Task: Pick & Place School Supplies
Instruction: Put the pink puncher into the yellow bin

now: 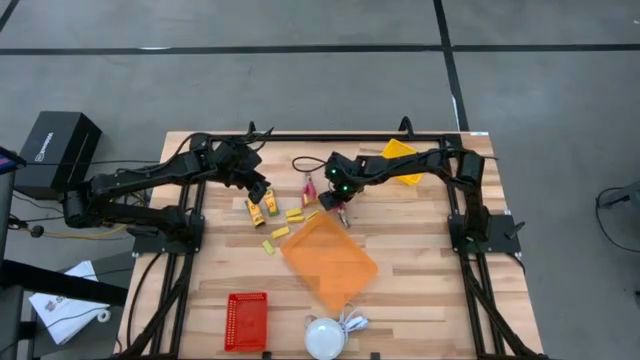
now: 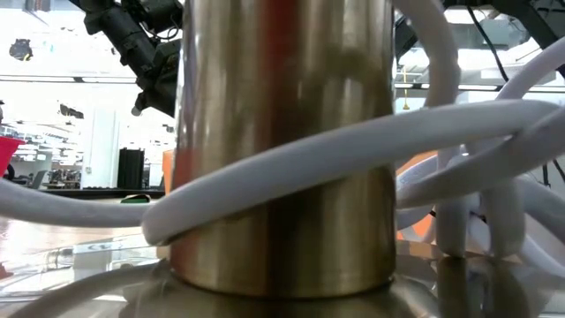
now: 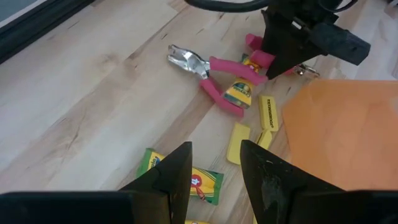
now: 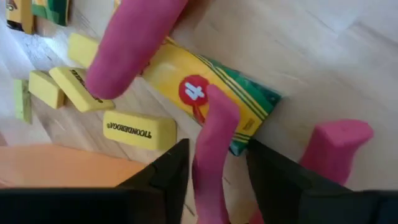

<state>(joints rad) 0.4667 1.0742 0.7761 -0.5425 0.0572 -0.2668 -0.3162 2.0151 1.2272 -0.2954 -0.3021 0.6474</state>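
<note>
Nearest the lens in the low view is a brass-coloured cylinder [image 2: 282, 141] wrapped by a white cord [image 2: 353, 146], which blocks almost everything behind it.

In the right wrist view, the right gripper [image 4: 214, 171] has its fingers spread around one pink handle [image 4: 211, 155] of a plier-like tool, not yet pressed onto it. That handle lies across a yellow-and-green crayon packet [image 4: 211, 93]. Yellow erasers [image 4: 140, 129] sit at the middle left, and the orange tray [image 4: 62, 165] edge shows at lower left.

In the left wrist view, the left gripper [image 3: 214, 168] hangs at the bottom centre, its fingers parted and holding nothing, well above another crayon packet [image 3: 186, 177]. Further up lie yellow blocks [image 3: 239, 142], then the pink-handled pliers [image 3: 208, 71] with the metal nose toward upper left.

From above, the supplies are clustered at the table's [image 1: 420, 260] centre, between the two grippers [image 1: 258, 188] [image 1: 335, 195] and just above the tray [image 1: 330, 258].

Risks, as I judge them: closing on a single handle could let the tool pivot and swing, dragging the packet beneath it or slipping free. The arms also work close together, so a collision is possible.
</note>
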